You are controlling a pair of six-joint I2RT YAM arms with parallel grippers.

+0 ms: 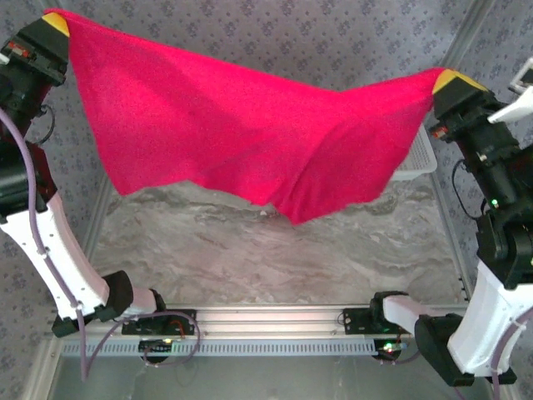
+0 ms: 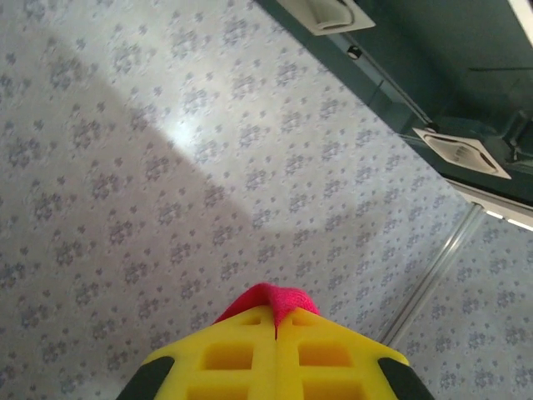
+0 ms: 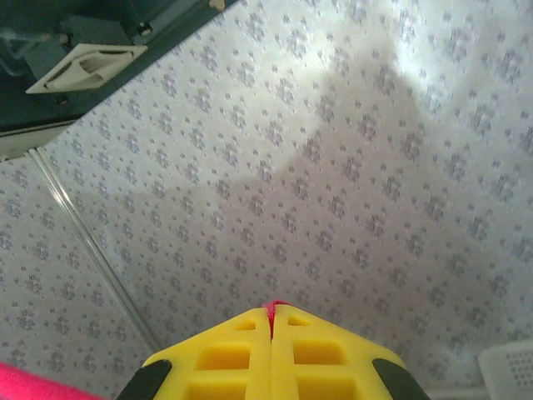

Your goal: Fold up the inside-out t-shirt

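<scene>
The inside-out t-shirt [image 1: 241, 133], bright red, hangs spread in the air above the marble table, sagging in the middle with its lowest fold at centre right. My left gripper [image 1: 57, 20] is raised at the top left, shut on one end of the t-shirt; a red fold [image 2: 268, 298] pokes out above its yellow fingertips [image 2: 241, 333]. At the right, my right gripper [image 1: 452, 78] is raised and shut on the other end. A thin red sliver [image 3: 273, 310] shows between its closed yellow fingertips [image 3: 237, 333], and more red cloth [image 3: 33, 385] lies at that view's lower left corner.
A white mesh basket [image 1: 420, 158] stands at the table's right edge, partly behind the cloth; its corner [image 3: 510, 362] appears in the right wrist view. The marble tabletop [image 1: 250, 250] lies below the hanging shirt. Patterned walls surround the cell.
</scene>
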